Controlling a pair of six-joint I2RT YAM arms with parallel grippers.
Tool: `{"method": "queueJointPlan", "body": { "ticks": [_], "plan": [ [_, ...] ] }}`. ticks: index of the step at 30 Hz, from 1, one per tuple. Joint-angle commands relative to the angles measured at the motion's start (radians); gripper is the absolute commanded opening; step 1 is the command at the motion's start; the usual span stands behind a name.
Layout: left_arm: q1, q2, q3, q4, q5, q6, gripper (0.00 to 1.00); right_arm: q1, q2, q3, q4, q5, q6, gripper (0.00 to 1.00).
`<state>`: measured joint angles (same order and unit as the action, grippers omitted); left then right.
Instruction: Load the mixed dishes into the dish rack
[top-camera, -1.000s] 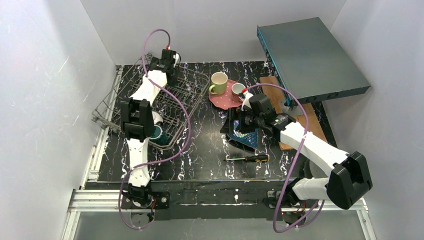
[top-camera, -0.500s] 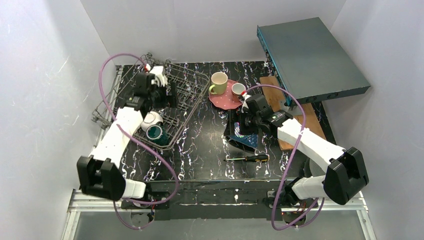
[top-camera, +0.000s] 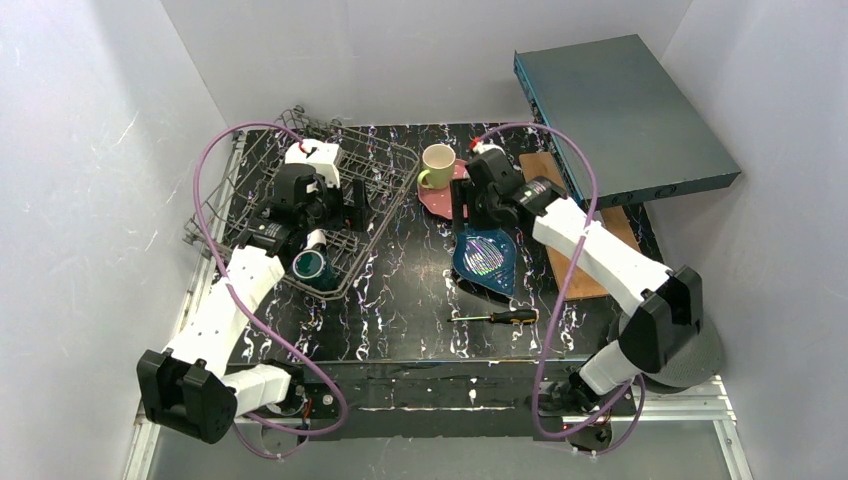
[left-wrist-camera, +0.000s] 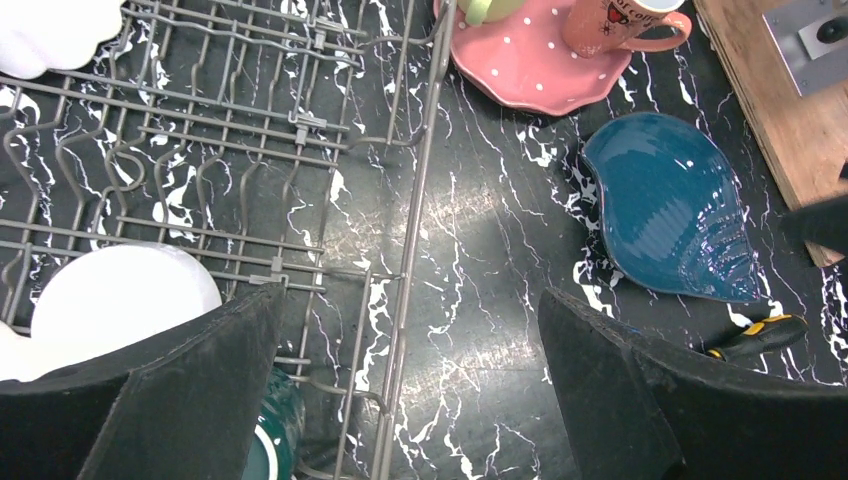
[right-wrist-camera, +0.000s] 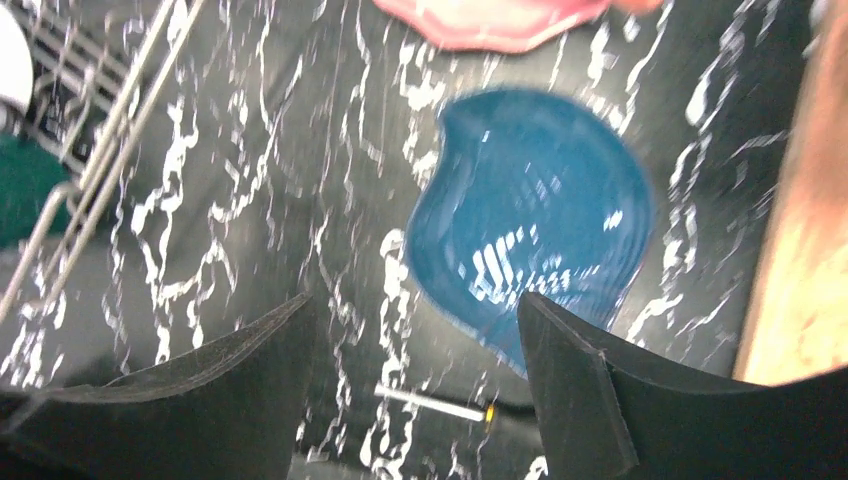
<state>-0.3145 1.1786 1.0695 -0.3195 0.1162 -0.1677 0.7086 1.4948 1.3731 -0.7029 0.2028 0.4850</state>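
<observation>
Blue plate (top-camera: 487, 258) btwn pink plate (top-camera: 437, 198) & screwdriver (top-camera: 497, 316), dish rack (left-wrist-camera: 420, 200) left.

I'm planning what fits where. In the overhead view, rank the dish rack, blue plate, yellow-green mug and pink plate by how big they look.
1. dish rack
2. blue plate
3. yellow-green mug
Unranked: the pink plate is largely hidden by the right arm, so its place relative to the blue plate is unsure.
</observation>
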Motion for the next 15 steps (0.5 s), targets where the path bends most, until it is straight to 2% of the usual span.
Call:
{"method": "queueJointPlan", "body": {
  "ticks": [1, 7, 10, 15],
  "plan": [
    [-0.004, -0.047, -0.036, 0.038, -0.036, 0.022, 0.98, 0.000, 0.100, 0.183, -0.058, 0.208, -0.129, 0.78],
    [-0.006, -0.054, -0.044, 0.052, -0.023, 0.035, 0.98, -0.006, 0.279, 0.401, -0.044, 0.266, -0.347, 0.70],
    [-0.007, -0.046, -0.040, 0.053, 0.015, 0.036, 0.98, -0.011, 0.380, 0.505, -0.074, 0.376, -0.420, 0.64],
    [-0.007, -0.056, -0.046, 0.061, 0.057, 0.056, 0.98, -0.035, 0.468, 0.506, 0.053, 0.403, -0.580, 0.64]
  ]
}}
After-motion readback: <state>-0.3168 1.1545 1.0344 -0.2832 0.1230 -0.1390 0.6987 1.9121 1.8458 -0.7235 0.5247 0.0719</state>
